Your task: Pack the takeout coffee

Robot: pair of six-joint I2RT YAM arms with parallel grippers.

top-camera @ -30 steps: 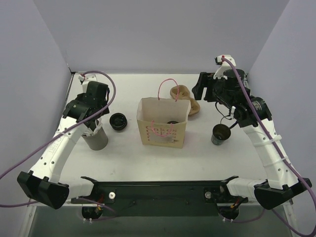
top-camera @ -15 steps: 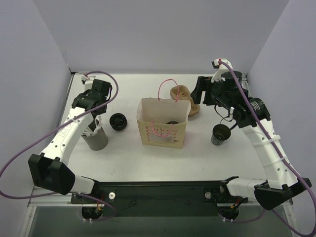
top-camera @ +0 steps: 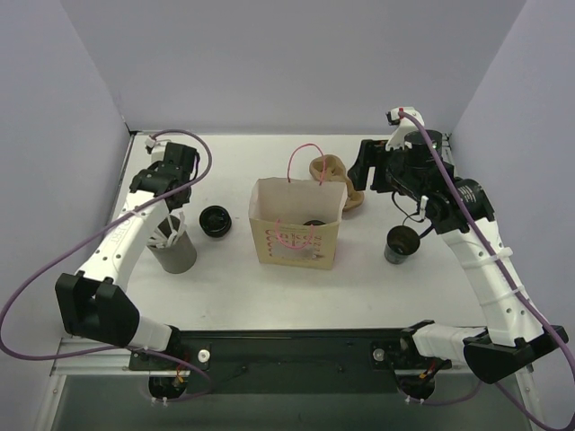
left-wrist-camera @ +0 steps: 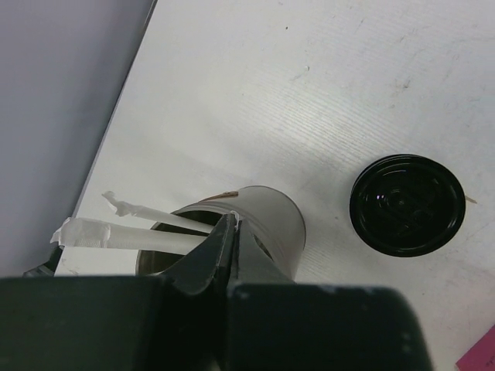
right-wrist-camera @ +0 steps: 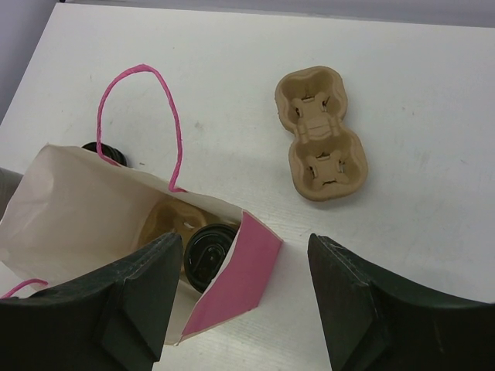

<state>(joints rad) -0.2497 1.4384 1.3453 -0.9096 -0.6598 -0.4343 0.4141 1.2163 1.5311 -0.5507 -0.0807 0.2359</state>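
A takeout coffee stands left of the paper bag; from above it shows as a round black lid. A second black-lidded cup sits in a cardboard carrier inside the bag. My left gripper hangs over a taller grey lidless cup holding several white wrapped straws. Its jaws are shut, with a white sliver of a straw pinched at their tips. In the top view this left gripper is left of the coffee. My right gripper hovers open above the bag's right edge, holding nothing.
An empty cardboard cup carrier lies behind the bag. A lidless cup with a dark inside stands right of the bag. The bag's pink handles stick up. Grey walls close in the table's left, back and right.
The left jaws have closed at the straws in the grey cup, and the left arm's wrist has dropped a little and turned. The right arm barely moved.
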